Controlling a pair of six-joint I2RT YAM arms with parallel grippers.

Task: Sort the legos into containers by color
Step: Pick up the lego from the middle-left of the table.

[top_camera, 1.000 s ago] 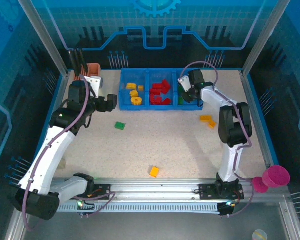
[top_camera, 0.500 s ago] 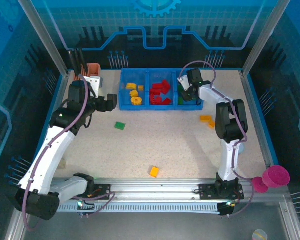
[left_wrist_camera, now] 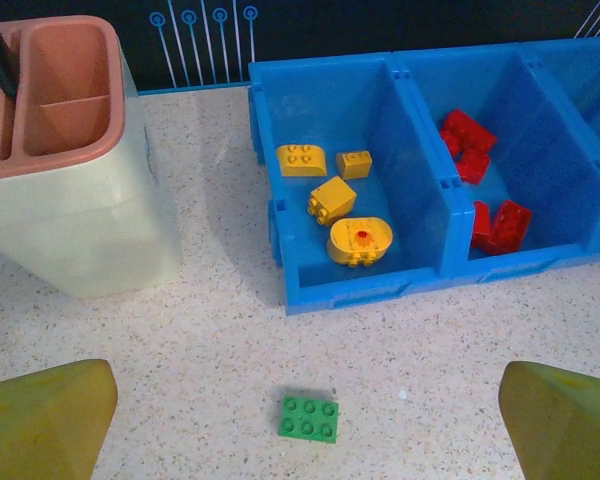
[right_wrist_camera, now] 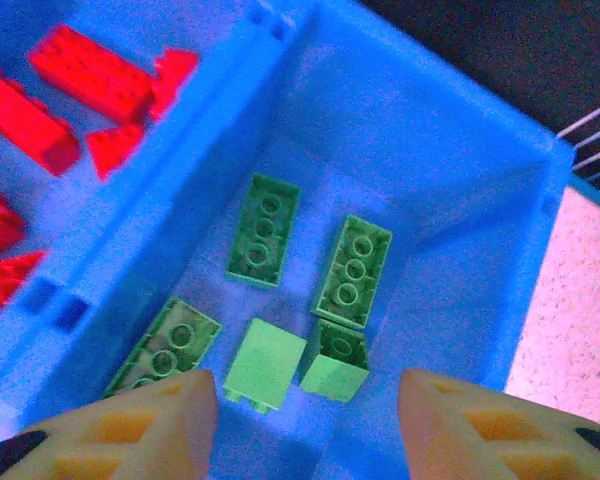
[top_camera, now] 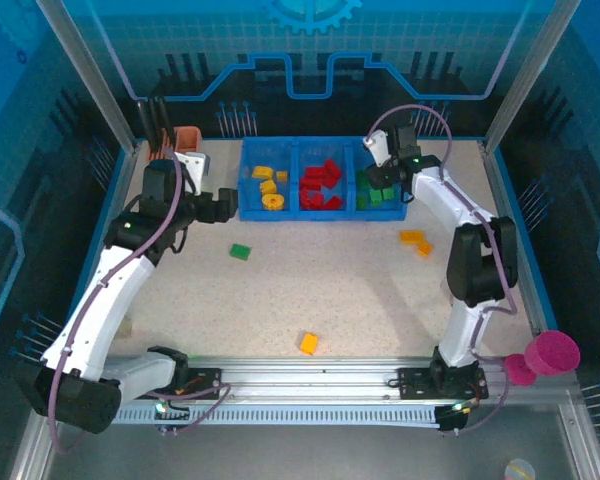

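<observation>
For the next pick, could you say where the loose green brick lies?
The green brick lies on the table, left of centre in the top view, in front of the yellow-brick compartment.

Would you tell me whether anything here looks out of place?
Nothing looks damaged, and the tray's compartments each hold one color. Four bricks lie loose on the table: a green brick in front of the tray, an orange pair by the right arm, and an orange brick near the front rail.
</observation>
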